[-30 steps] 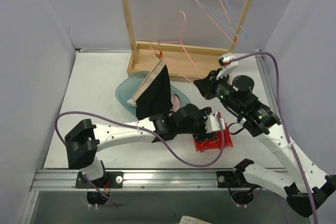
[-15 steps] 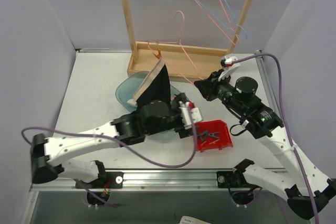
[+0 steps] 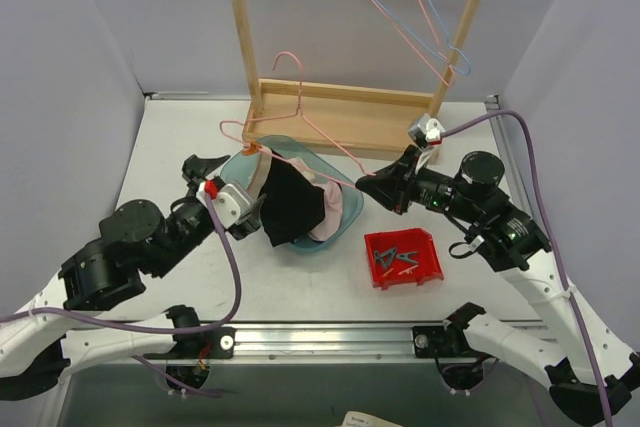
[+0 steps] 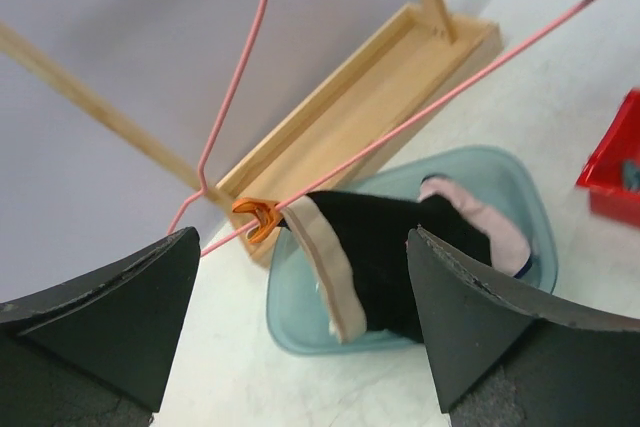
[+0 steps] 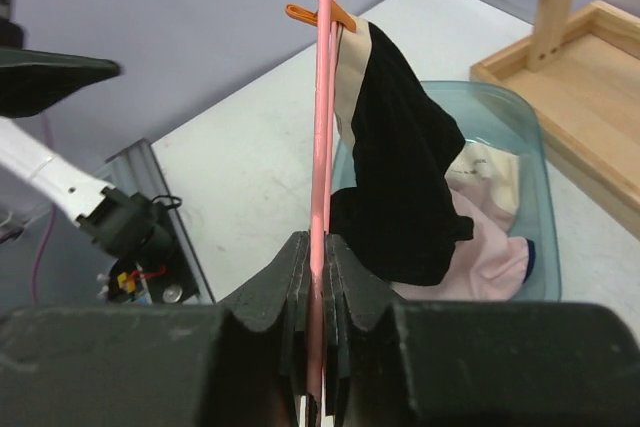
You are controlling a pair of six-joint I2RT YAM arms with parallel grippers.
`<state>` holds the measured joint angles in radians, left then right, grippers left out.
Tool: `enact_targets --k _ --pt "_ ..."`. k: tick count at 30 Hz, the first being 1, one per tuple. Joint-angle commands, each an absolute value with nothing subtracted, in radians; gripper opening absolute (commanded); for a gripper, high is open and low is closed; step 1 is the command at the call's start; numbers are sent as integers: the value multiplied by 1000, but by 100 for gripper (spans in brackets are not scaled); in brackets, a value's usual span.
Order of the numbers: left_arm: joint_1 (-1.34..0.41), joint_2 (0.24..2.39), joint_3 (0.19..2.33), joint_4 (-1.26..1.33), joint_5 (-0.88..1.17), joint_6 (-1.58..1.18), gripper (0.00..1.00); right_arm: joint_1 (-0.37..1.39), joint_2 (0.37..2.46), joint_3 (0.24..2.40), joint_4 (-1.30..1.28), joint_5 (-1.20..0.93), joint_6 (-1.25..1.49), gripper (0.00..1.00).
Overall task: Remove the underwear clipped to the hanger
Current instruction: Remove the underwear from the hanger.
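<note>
Black brief (image 3: 290, 209) with the beige waistband hangs from the pink hanger (image 5: 322, 97) by one orange clothespin (image 4: 255, 219) at a waistband corner. I see no other pin on it. Its lower half droops into the teal tub (image 4: 290, 317), which sits mid-worktop (image 3: 160, 167) just in front of the wooden rack (image 3: 330, 112) at the back edge. Pale pink briefs (image 5: 470, 247) lie in the tub beside and under it.

My read on handling: it's light, limp cloth with no shape of its own and nothing to break. Tugging low on the fabric would likely swing the hanger rather than pop the pin. Best hold is the waistband right below the pin, where the cloth is thickest, or the pin's tails.

Right gripper (image 5: 315, 247) is clamped tight on the hanger's long wire, holding it slanted over the tub. Left gripper (image 4: 302, 235) is spread wide and empty, facing pin and waistband from the left-edge side, clear of both.

Red bin (image 3: 420, 272) of pins sits toward the near edge, right of the tub.
</note>
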<state>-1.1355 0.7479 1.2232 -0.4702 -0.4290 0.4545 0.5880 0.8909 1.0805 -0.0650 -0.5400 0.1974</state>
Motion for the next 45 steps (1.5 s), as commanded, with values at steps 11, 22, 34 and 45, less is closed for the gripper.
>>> enact_targets --k 11,22,34,45 --pt "-1126 663 1360 -1014 -551 512 94 614 877 1075 -35 -914 146 0" --pt "-1127 564 1341 -1255 -160 548 94 627 919 1088 -52 -960 141 0" --pt "-1127 606 1224 -1149 -170 659 94 655 916 1085 -52 -986 141 0" --pt "-1127 632 1344 -1121 -155 698 94 667 920 1077 -52 -976 138 0"
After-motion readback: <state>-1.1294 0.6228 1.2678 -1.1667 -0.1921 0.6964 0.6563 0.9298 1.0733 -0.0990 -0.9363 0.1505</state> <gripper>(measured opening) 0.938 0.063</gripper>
